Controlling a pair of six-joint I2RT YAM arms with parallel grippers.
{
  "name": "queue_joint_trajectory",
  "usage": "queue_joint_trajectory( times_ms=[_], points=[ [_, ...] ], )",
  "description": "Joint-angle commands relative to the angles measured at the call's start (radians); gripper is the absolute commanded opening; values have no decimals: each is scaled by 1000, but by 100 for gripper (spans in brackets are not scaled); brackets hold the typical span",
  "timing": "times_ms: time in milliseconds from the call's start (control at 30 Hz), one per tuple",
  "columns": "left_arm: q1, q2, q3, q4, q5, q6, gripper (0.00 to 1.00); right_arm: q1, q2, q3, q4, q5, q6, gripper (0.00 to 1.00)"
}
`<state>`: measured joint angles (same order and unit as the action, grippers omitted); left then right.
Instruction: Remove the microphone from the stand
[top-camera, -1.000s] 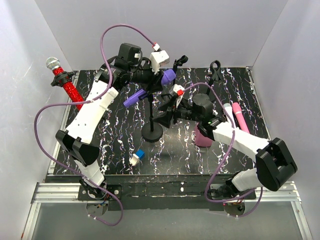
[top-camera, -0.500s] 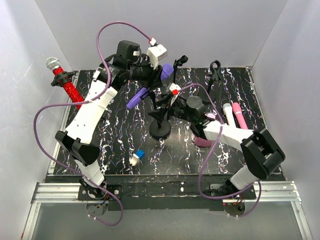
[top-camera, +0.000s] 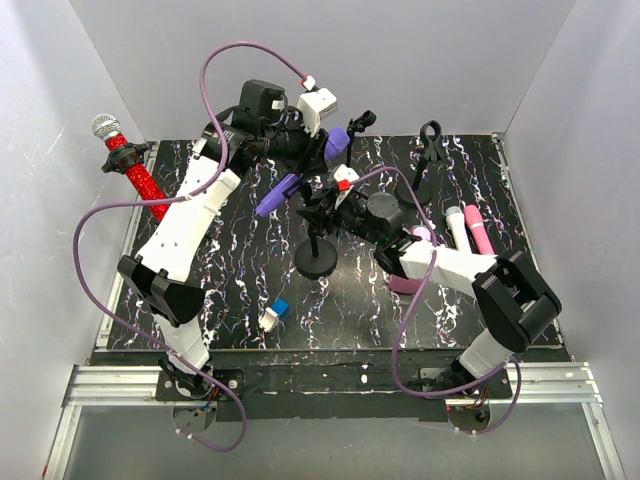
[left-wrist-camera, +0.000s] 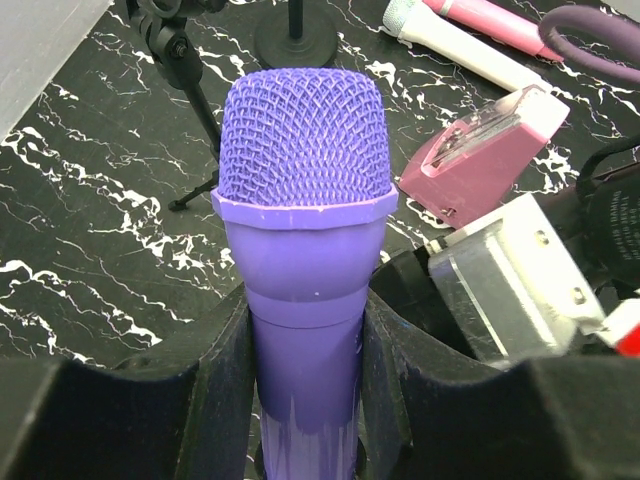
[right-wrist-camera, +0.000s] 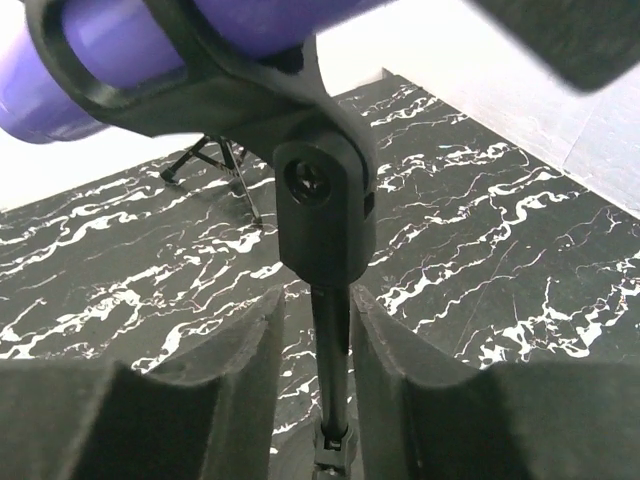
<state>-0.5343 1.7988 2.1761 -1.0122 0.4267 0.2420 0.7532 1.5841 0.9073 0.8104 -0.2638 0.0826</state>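
The purple microphone (top-camera: 337, 143) (left-wrist-camera: 305, 200) lies slanted in the black clip (right-wrist-camera: 320, 210) at the top of the stand (top-camera: 316, 260), which rests on its round base mid-table. My left gripper (top-camera: 308, 165) (left-wrist-camera: 305, 340) is shut on the microphone's handle just below the mesh head, with both fingers pressed against it. My right gripper (top-camera: 322, 212) (right-wrist-camera: 330, 330) straddles the stand's thin pole right under the clip. Its fingers (right-wrist-camera: 240, 360) are close to the pole, with a slim gap showing on each side.
A red glitter microphone (top-camera: 135, 170) sits in a stand at the table's left edge. White (top-camera: 458, 225) and pink (top-camera: 480, 230) microphones lie at the right beside a pink box (left-wrist-camera: 490, 150). Black tripod stands (top-camera: 430, 140) stand at the back. A small blue-white piece (top-camera: 273, 313) lies near the front.
My right arm swung left and its jaws narrowed around the stand's pole. The stand's base shifted slightly right. My left gripper kept its hold on the microphone.
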Motion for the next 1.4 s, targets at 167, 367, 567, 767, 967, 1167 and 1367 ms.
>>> queue_joint_trajectory(
  times_ms=[167,367,567,767,967,1167,1367],
  points=[
    [-6,-35,71,27,21,8,0,5,59,53,12,38,-73,11],
    [-6,-53,67,30,17,22,0,1,79,50,-66,44,-78,1],
    [-6,0,249,6,4,54,0,3,85,35,-122,11,-119,1],
    [-6,34,382,-3,-5,95,0,3,97,39,-146,35,-156,1],
    [-6,39,487,-14,-86,158,0,1,103,54,-180,29,-185,1],
    [-6,10,495,102,-327,71,0,-2,80,67,-208,-14,-199,1],
    [7,-79,312,191,-413,82,0,-15,36,131,-335,-89,-205,44]
  ],
)
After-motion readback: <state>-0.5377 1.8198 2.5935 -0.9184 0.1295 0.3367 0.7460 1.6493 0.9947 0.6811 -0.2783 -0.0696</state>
